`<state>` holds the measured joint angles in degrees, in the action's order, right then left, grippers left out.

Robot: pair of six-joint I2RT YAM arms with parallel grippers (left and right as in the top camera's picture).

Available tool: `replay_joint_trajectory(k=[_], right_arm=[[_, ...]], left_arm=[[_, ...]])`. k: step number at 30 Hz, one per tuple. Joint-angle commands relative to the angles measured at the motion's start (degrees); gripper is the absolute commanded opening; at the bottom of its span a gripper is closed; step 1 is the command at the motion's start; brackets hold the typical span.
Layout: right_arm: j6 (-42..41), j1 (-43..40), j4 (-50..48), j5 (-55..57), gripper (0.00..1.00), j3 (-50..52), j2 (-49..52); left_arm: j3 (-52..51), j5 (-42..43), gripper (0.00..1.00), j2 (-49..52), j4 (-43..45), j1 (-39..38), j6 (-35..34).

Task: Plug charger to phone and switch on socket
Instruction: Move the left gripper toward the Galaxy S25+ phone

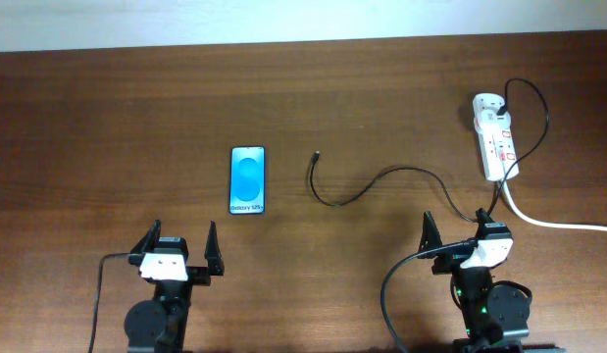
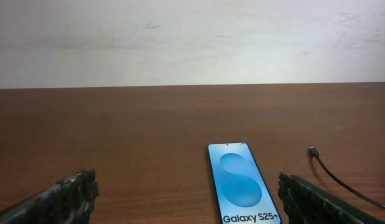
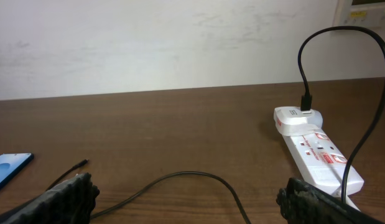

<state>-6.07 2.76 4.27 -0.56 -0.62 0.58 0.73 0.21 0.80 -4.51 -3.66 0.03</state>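
Dark wooden table (image 1: pixel 136 118) below a white wall (image 2: pixel 180 37); left hand (image 1: pixel 183 237) and right hand (image 1: pixel 455 227) spread.

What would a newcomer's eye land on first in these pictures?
The slim black-edged smartphone with its bright blue screen stands out, lying flat left of centre on the dark wooden table. Right of it curls a thin black charger cable, plug tip loose, leading to the white power strip at the far right.

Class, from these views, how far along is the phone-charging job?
Done: charger is in the adapter on the socket. In hand: nothing; left end effector and right end effector open, empty. Left: its tip lies apart from phone; switching too.
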Motion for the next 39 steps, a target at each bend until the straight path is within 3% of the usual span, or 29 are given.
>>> replay_joint_trajectory(k=[1, 39], right_arm=[[-0.4, -0.2, 0.3, -0.3, 0.98, 0.3, -0.4], [-0.4, -0.2, 0.3, -0.3, 0.99, 0.3, -0.4]], left_arm=[[-0.2, 0.0, 0.99, -0.5, -0.3, 0.3, 0.9], [-0.2, -0.8, 0.99, -0.5, -0.2, 0.3, 0.9]])
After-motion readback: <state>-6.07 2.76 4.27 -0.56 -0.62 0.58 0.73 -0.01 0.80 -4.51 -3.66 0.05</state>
